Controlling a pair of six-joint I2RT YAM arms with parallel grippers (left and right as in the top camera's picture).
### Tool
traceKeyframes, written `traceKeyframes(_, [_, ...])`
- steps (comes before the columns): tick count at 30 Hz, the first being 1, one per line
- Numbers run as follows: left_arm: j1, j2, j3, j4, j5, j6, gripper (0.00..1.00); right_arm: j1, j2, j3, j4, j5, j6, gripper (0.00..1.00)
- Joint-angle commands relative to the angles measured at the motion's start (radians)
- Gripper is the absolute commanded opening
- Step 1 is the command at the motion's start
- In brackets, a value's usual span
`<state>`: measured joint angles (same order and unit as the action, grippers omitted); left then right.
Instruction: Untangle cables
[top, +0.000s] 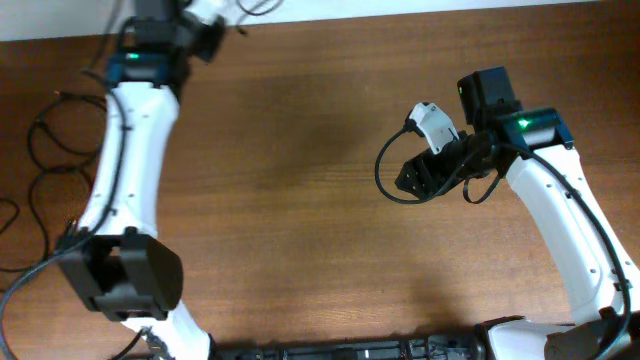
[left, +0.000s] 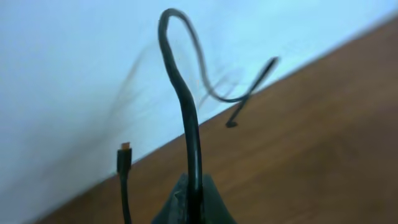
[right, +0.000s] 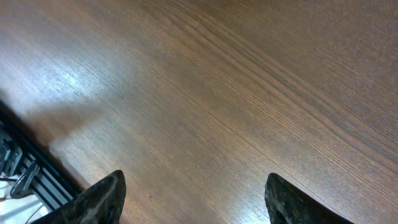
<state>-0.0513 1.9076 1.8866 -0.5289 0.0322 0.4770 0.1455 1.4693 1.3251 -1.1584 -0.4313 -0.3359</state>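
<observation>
— One cable (left: 186, 124) in the left gripper (left: 194, 198), or more?

— Only one. Closed fully on it, with the dark fingers (left: 214, 208) pinching the cord at the bottom edge of the left wrist view.

— And its long axis?

— Straight up toward 12 o'clock from the grip. Then a hook-shaped bend at the top and a blurred run down toward 2 o'clock, ending in a small dark plug (left: 231, 123) near the line where the table (left: 323, 143) meets the pale wall (left: 74, 62). Thin, round, smooth, rubbery by the look. Stiff enough to stand up alone.

— Any other cable close by?

— Yes, a second cable (left: 123, 186) at 9 o'clock of the grip, upright, apart from the first, with a small coppery tip (left: 125, 146). Cannot tell whether joined lower down.

— Right gripper (right: 194, 182)?

— Wide open, nothing between its fingers, above bare brown wood grain. Seen from overhead, at 3 o'clock of the table, well apart from the left gripper at 11 o'clock.

— Nearer arm for the free plug end?

— Left, clearly. For the right, probably a long reach toward 10 o'clock first.
</observation>
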Motion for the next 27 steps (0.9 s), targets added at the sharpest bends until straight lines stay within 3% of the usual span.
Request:
traceKeyframes(1, [0.156, -0.021, 0.017, 0.013, -0.021, -0.290, 0.00, -0.002, 0.002, 0.000, 0.002, -0.009, 0.005, 0.71])
traceKeyframes(6, [0.325, -0.021, 0.017, 0.012, -0.021, -0.387, 0.00, -0.002, 0.002, 0.000, 0.003, -0.009, 0.005, 0.71])
traceKeyframes(19, [0.578, -0.008, 0.017, 0.107, -0.023, -0.386, 0.00, -0.002, 0.002, 0.000, 0.006, -0.010, 0.005, 0.71])
traceKeyframes(27, [0.708, -0.006, 0.017, 0.089, -0.021, -0.386, 0.01, -0.002, 0.002, 0.000, 0.016, -0.010, 0.005, 0.70])
